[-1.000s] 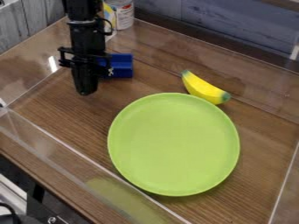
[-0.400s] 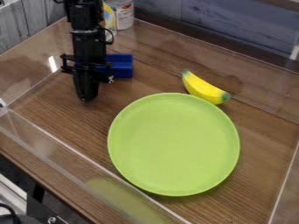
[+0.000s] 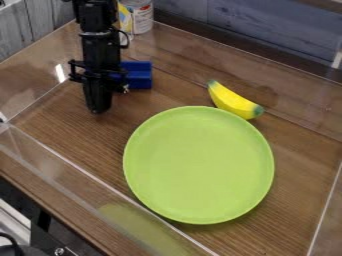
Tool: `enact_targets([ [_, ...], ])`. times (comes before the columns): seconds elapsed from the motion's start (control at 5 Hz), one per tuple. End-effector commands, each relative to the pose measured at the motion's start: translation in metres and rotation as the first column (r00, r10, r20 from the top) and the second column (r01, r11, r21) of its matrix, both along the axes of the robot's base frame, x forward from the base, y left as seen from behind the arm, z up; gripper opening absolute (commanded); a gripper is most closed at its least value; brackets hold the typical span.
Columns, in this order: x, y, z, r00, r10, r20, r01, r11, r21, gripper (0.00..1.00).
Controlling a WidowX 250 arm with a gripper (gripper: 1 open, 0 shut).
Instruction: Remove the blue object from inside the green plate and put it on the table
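Observation:
The blue object (image 3: 136,75) shows as a small dark-blue block on the table (image 3: 67,150), outside the green plate (image 3: 198,164), which holds nothing. My black gripper (image 3: 96,106) points steeply down at the back left, its tips close to the wood and its fingers together. The block lies just right of and behind the gripper, level with its upper body rather than its tips. The block's left end is hidden by the gripper, so I cannot tell whether they touch. Nothing shows between the fingertips.
A yellow banana-shaped toy (image 3: 234,100) lies beyond the plate's far right rim. Clear acrylic walls (image 3: 34,50) ring the tabletop. A yellow and white bottle (image 3: 134,15) stands at the back, behind the arm.

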State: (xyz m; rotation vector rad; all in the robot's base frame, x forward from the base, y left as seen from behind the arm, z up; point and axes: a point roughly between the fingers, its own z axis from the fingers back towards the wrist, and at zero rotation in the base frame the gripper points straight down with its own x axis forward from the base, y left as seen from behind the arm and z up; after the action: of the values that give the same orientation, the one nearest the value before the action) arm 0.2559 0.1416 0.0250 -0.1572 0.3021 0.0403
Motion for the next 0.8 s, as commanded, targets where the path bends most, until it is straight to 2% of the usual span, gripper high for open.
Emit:
enact_targets([
  [0.0,0.0053,0.0091,0.0126,0.999,0.011,0.042,-0.012,1.0,0.025,0.0],
  [0.6,0.0011,0.0136,0.0145,0.999,0.027,0.03,-0.027,0.999,0.016,0.0],
])
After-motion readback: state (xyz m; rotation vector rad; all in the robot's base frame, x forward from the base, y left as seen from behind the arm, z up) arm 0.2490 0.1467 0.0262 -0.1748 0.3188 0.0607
